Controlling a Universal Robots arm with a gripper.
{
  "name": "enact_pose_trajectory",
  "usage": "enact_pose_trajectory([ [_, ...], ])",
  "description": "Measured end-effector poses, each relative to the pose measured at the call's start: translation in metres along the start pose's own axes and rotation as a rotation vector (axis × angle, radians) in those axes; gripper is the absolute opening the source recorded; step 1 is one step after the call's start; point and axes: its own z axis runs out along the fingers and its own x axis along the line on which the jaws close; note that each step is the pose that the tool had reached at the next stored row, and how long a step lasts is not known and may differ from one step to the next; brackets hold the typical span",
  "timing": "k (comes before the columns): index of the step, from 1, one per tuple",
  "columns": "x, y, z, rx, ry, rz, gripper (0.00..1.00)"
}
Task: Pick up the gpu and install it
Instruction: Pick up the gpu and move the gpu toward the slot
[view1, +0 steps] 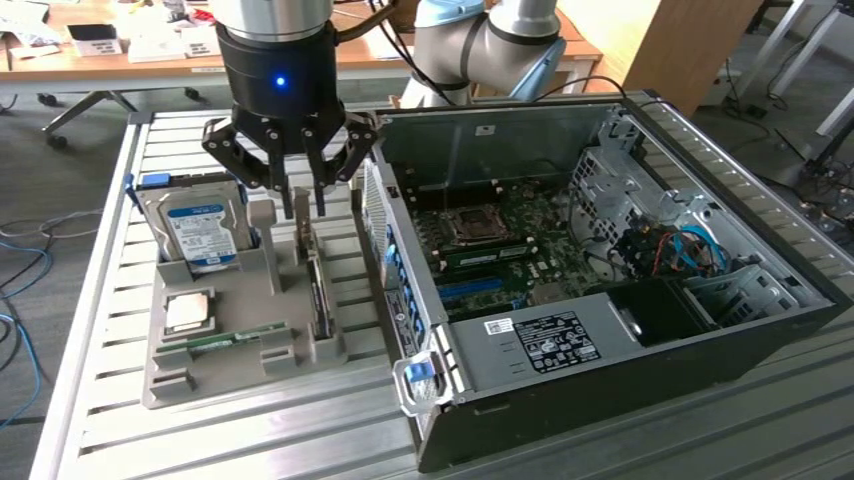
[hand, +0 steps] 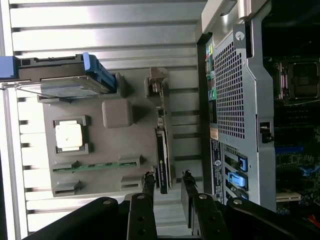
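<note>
Half spread at the gripper (view1: 300, 190): neither wide nor shut, and closed on nothing. Hangs straight down over the nearer part of the grey tray (view1: 220, 378), just above the gpu (view1: 318, 290). Lines up with the card's thin top edge, and in the wrist view frames its dark end between two fingers (hand: 148, 187), with a strip of table showing on the right side. No contact to be seen between pad and card. Finds the gpu upright on its long edge in a tray slot, silver bracket at the end away from the gripper, on the side of the tray nearest the open computer case (view1: 601, 300). Shares the tray with a hard drive (view1: 200, 232) standing at the exterior view's left, a square processor (view1: 187, 312) lying flat and a green memory stick (view1: 238, 338) in its own groove. Rests, tray and case alike, on a slatted metal table (view1: 267, 440).
</note>
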Motion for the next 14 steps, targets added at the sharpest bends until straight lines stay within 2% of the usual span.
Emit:
enact_pose_trajectory([
  [14, 0.0001, -0.0001, 0.0035, 0.0000, 0.0001, 0.000, 0.36],
])
